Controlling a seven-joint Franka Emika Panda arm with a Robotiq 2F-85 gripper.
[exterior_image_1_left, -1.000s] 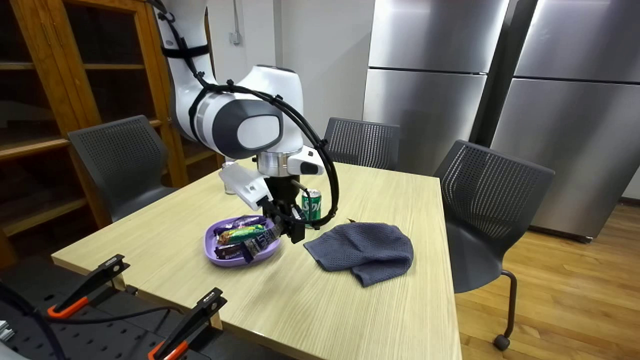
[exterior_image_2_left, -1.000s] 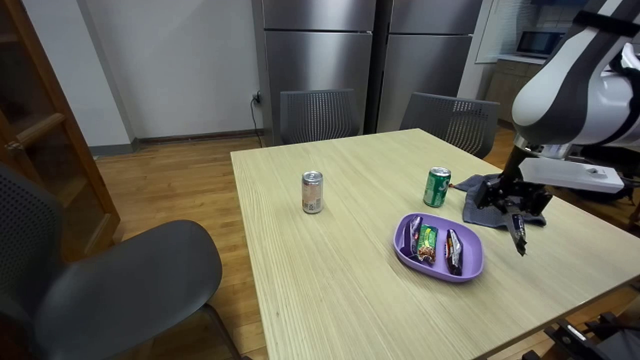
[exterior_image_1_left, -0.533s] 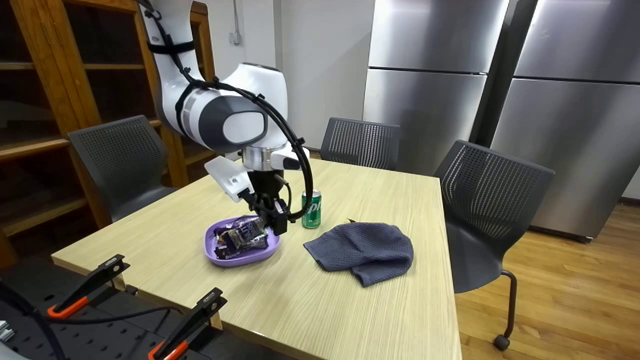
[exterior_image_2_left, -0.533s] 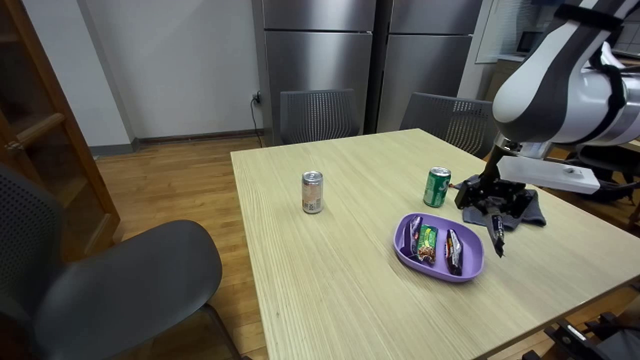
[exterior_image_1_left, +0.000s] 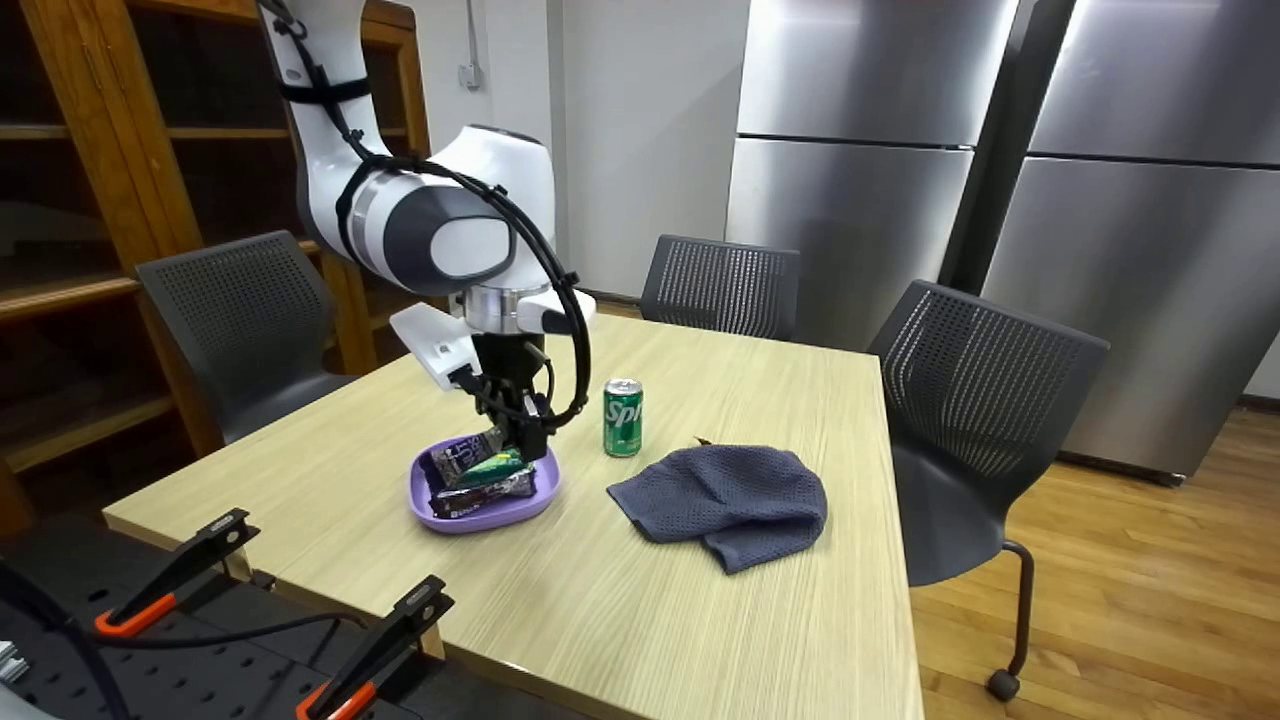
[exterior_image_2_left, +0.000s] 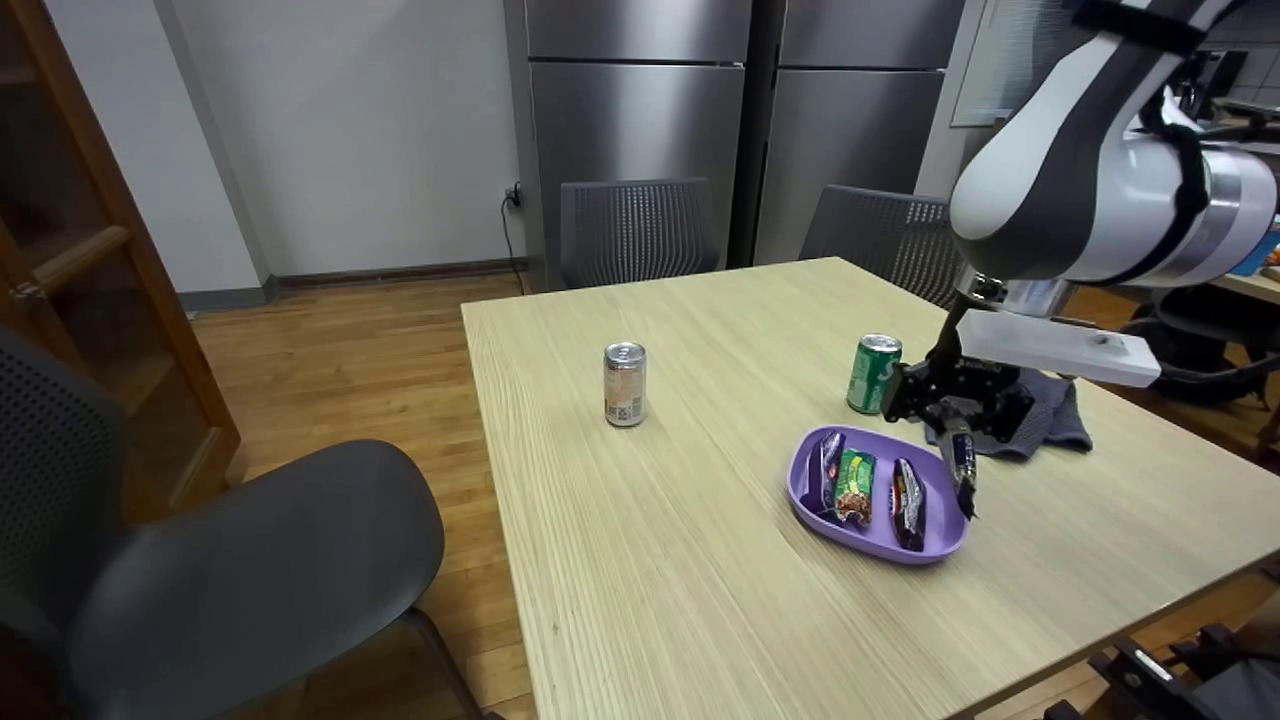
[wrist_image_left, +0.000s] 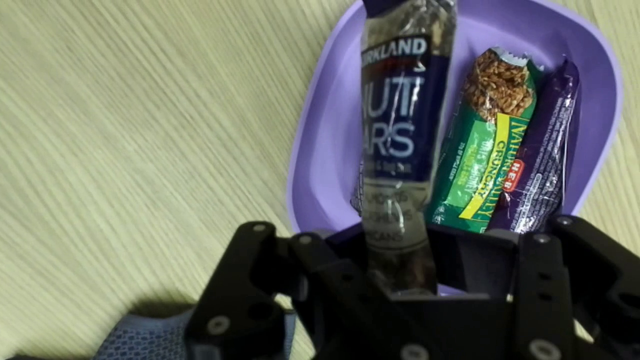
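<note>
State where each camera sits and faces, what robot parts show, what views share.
Wrist view: on the wrist, facing down at the purple plastic tray past the black gripper holding a navy-wrapped nut bar.
Exterior view: beside and above the pale wooden table, facing across toward steel refrigerators; white-and-grey arm and gripper left of centre.
Exterior view: also beside the table, facing a pale pink metal can and the refrigerators; arm and gripper at right.
All share the tray, nut bar and a grey fabric cloth.
</note>
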